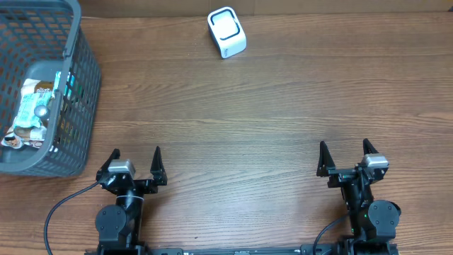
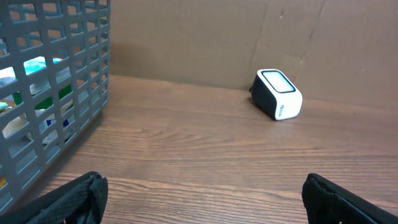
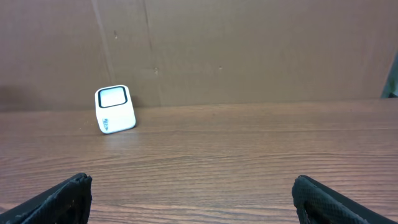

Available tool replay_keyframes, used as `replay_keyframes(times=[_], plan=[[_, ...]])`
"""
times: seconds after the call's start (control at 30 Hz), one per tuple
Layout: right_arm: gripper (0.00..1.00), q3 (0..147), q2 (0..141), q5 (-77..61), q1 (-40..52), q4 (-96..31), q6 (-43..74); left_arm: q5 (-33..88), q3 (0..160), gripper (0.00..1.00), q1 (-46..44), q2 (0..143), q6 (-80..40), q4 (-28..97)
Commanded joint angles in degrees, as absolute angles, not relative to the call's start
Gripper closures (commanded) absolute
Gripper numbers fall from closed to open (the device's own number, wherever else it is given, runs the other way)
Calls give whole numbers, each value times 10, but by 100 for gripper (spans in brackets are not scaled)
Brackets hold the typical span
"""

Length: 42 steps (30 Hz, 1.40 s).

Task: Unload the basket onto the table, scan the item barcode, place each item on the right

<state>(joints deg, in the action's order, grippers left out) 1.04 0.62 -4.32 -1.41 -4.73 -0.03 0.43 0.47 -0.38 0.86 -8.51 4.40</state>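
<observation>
Scanner (image 1: 227, 32) at 12 o'clock, basket (image 1: 83, 99) at 10; left gripper (image 1: 136, 151) and right gripper (image 1: 345, 144) spread wide, holding nothing.

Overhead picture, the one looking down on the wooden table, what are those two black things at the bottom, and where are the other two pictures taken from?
Those belong to a robot: its left pincer and right pincer, each with two fingers, both open and empty. That picture comes from a fixed camera above the table. The other two come from a camera on each wrist, looking forward. On the table stand a grey basket of packaged items at the left and a small white barcode scanner at the far side. Nothing is picked up yet.
</observation>
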Motion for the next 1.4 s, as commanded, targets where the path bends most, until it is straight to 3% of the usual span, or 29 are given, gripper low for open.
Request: replay_keyframes(times=[0.0,0.47,0.77,1.1,1.37], plan=[[0,4,2,-46,-16,-44,-3,9,3,1,-8,3,-73,44],[0,4,2,-63,-16,-34,1,9,3,1,-8,3,-72,39],[0,10,2,-117,-16,34,2,43,62,0,-8,3,-92,-62],[0,143,62,-117,-16,16,67,23,400,1,-8,95,-92,200],[0,423,308,-139,-16,-121,70,-5,778,0,-8,335,-81,519]])
